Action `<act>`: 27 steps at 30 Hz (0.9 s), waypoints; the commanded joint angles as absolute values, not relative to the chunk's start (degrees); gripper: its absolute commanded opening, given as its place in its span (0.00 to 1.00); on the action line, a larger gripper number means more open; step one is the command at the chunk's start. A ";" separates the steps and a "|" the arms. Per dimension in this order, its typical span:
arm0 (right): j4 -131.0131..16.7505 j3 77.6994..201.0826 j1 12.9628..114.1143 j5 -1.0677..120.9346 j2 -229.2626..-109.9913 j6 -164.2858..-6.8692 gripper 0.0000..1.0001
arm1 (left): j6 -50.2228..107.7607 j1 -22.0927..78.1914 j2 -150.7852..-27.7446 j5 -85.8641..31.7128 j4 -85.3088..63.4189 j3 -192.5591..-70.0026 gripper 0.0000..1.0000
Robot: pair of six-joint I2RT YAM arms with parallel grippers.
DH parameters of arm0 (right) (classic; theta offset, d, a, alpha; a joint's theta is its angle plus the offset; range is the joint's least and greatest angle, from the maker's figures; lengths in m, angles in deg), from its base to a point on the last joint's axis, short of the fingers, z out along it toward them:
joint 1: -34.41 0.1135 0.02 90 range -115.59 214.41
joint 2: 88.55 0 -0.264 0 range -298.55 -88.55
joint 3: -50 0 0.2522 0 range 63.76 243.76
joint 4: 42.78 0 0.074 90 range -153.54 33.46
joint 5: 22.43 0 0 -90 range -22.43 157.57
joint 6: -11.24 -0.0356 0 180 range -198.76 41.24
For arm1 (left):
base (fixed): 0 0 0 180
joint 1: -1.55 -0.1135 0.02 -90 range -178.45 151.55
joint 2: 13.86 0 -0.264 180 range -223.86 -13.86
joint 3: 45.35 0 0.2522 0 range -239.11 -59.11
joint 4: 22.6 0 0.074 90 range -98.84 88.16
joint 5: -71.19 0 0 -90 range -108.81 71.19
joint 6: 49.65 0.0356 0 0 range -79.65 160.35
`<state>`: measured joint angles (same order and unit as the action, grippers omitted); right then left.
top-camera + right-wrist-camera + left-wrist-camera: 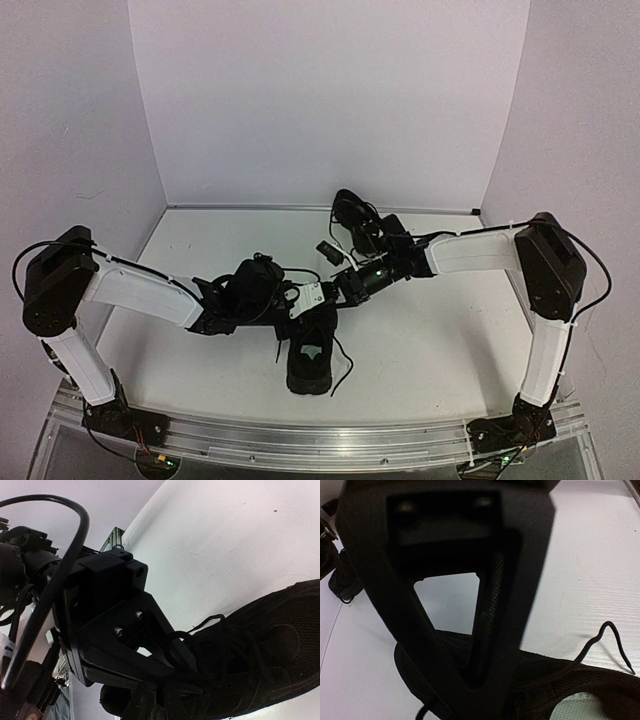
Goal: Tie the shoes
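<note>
Your left hand [470,682] has its fingers pressed together, tips down on the laced throat of the near shoe [310,365]. A strand may be pinched between them, but the fingers block their own wrist view just there. Your right hand [338,287] reaches in from the far right of that shoe and meets the left hand above its lacing. Its wrist view is dark and crowded, so you cannot tell whether those fingers are apart or together, or whether they hold anything.

The near shoe sits on the desk [450,340], directly under both hands. One loose lace [615,640] trails off its side and curls onto bare desk just beside it, with the tip lying free. The far shoe [352,212] lies well beyond the near shoe, toward the back wall and behind your right arm. Neither hand is on it.

Expect the near shoe to be light, with a soft mesh upper that gives under a finger. On this smooth desk it will probably slide or swivel if you tug the lace sideways, so keep one hand steadying it at the throat. The lace looks thin and limp, so it will likely slip out of a loose pinch and droop when lifted. Take it a little back from the tip, where it lies flat on the desk, and pinch across the strand rather than along it. Pull gently, in line with the eyelets.
</note>
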<state>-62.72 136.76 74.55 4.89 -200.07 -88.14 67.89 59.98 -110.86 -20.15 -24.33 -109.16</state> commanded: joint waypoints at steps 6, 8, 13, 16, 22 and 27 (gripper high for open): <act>-61.12 133.95 70.08 4.79 -193.61 -88.30 0.49 | 68.27 59.65 -110.70 -20.81 -29.28 -108.80 0.00; -60.71 133.36 69.01 5.31 -192.57 -88.66 0.55 | 68.55 59.65 -110.67 -20.98 -29.04 -108.76 0.00; -58.89 131.79 67.75 8.13 -192.79 -91.18 0.60 | 68.87 59.65 -110.39 -21.14 -28.43 -108.80 0.00; -59.12 131.29 67.64 11.53 -194.87 -92.40 0.49 | 69.20 59.66 -110.45 -21.10 -27.72 -109.13 0.00; -58.84 131.27 69.41 9.80 -197.24 -92.05 0.32 | 70.24 59.73 -110.36 -20.84 -25.97 -109.38 0.00; -58.32 131.69 70.32 7.84 -198.51 -92.30 0.30 | 71.57 59.73 -110.37 -20.36 -25.23 -109.33 0.00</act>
<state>-60.14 131.44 69.37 9.66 -197.26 -92.34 69.92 59.90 -110.91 -20.27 -25.30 -108.83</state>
